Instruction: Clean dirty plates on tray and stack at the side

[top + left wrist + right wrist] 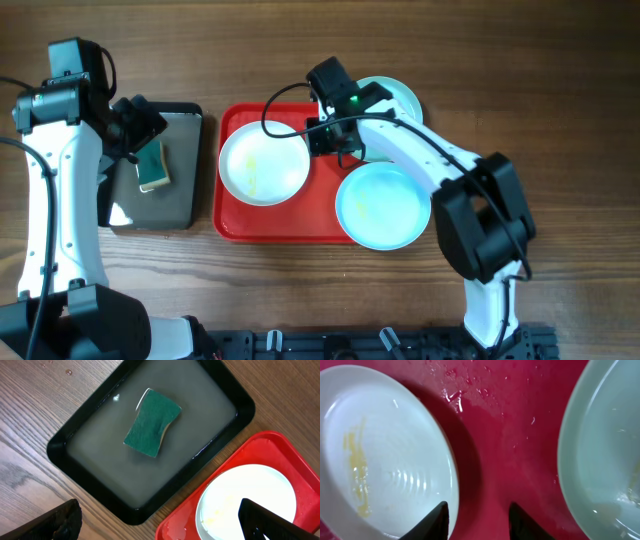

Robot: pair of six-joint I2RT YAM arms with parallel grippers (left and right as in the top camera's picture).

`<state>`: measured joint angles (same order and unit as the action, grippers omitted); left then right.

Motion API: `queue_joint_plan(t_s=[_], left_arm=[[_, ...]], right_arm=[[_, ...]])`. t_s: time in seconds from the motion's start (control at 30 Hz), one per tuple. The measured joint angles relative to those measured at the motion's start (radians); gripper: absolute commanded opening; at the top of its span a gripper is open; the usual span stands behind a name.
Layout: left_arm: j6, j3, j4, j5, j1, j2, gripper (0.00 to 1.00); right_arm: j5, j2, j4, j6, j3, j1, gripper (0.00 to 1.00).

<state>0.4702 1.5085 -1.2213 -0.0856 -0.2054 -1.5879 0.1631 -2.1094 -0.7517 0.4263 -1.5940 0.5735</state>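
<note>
The red tray (pixel 228 218) lies in the middle of the table. A cream-white plate (pixel 263 166) with yellow smears sits on its left half. A pale turquoise plate (pixel 383 205) sits on its right half, overhanging the rim. A second turquoise plate (pixel 398 98) lies on the tray's back right corner, partly hidden by my right arm. My right gripper (pixel 322 138) is closing, still empty, low over the tray (pixel 510 435) between the white plate (pixel 380 455) and the turquoise plate (pixel 605 450). My left gripper (pixel 148 128) is open and empty above the dark metal tray.
The dark metal tray (pixel 190 215) stands left of the red tray and holds cloudy water and a green sponge (pixel 153 165). The left wrist view shows the sponge (pixel 152 422), the dark tray's rim (pixel 100 497), the red tray's corner (pixel 240 457) and the white plate (pixel 240 495).
</note>
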Motion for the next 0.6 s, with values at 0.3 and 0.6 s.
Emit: queue_joint_plan(t_s=[0.3, 0.6], left_arm=[[0.0, 0.0, 0.017, 0.0, -0.005, -0.045, 0.97], [0.0, 0.0, 0.037, 0.0, -0.006, -0.128, 1.0]], right_arm=[[0.027, -0.023, 0.055, 0.022, 0.0, 0.0, 0.33], [0.059, -0.063, 0.066, 0.069, 0.0, 0.013, 0.28]])
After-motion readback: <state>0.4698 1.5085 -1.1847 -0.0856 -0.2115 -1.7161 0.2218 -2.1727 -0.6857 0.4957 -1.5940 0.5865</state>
